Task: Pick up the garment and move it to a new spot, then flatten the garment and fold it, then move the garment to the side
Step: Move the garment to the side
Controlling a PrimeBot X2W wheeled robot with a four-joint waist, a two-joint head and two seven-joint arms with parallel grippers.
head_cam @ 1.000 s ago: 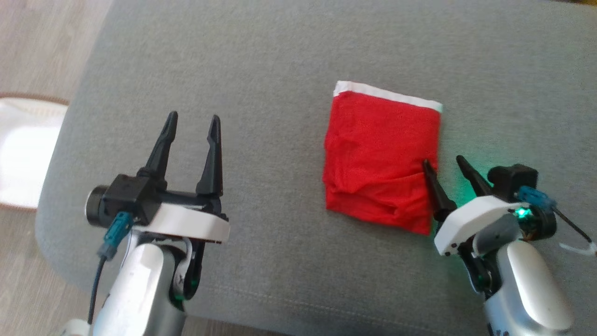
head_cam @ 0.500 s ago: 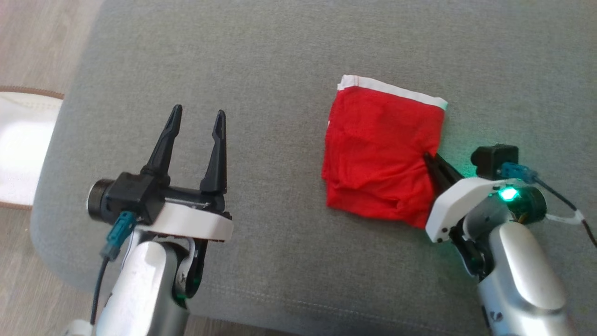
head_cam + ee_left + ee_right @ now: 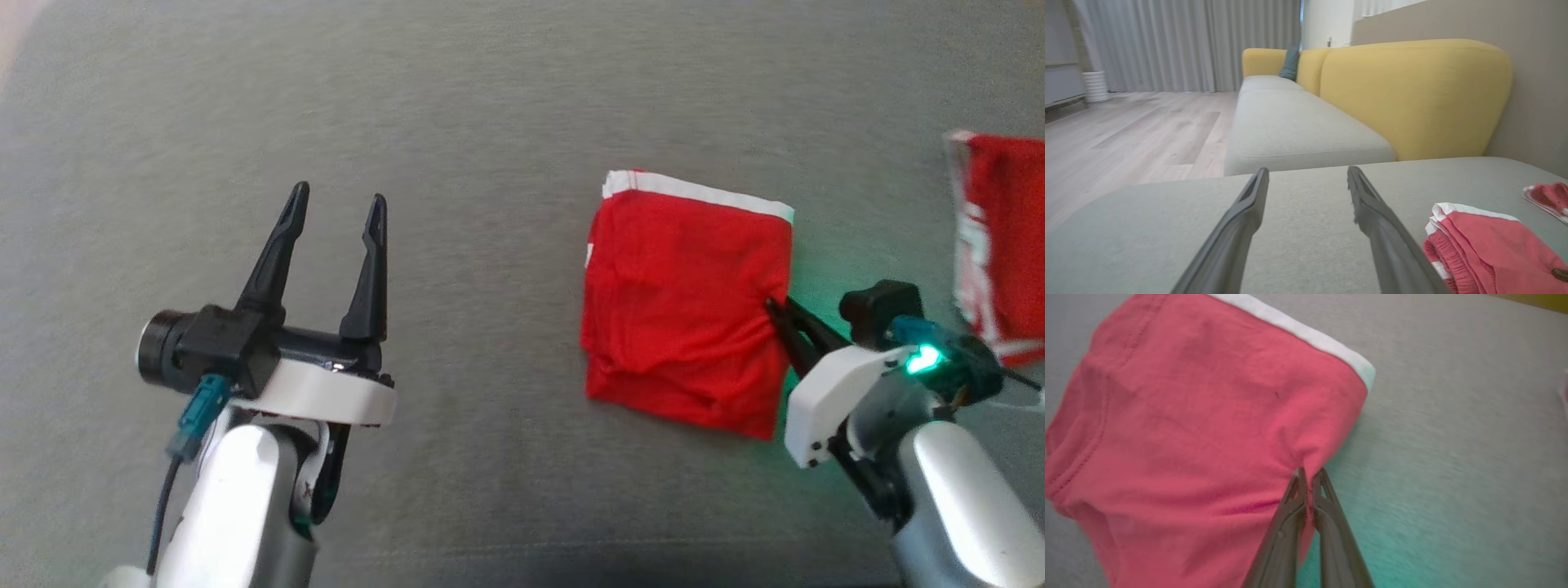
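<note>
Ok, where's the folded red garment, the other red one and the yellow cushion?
folded red garment [image 3: 682, 298], head view, top layer.
second red garment [image 3: 1012, 233], head view, red middle.
yellow backrest [image 3: 1412, 94], left wrist view, front face.

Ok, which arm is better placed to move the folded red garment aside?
Right. The right gripper is shut on the folded red garment at its right edge, while the left gripper hangs open over bare grey cushion, well apart from it.

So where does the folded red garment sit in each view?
Head view: garment right of centre, right fingers pinching its right edge.
Left wrist view: garment in the lower right corner.
Right wrist view: garment across left and centre, above the right fingers.
Shared landmark: its white band.
</note>
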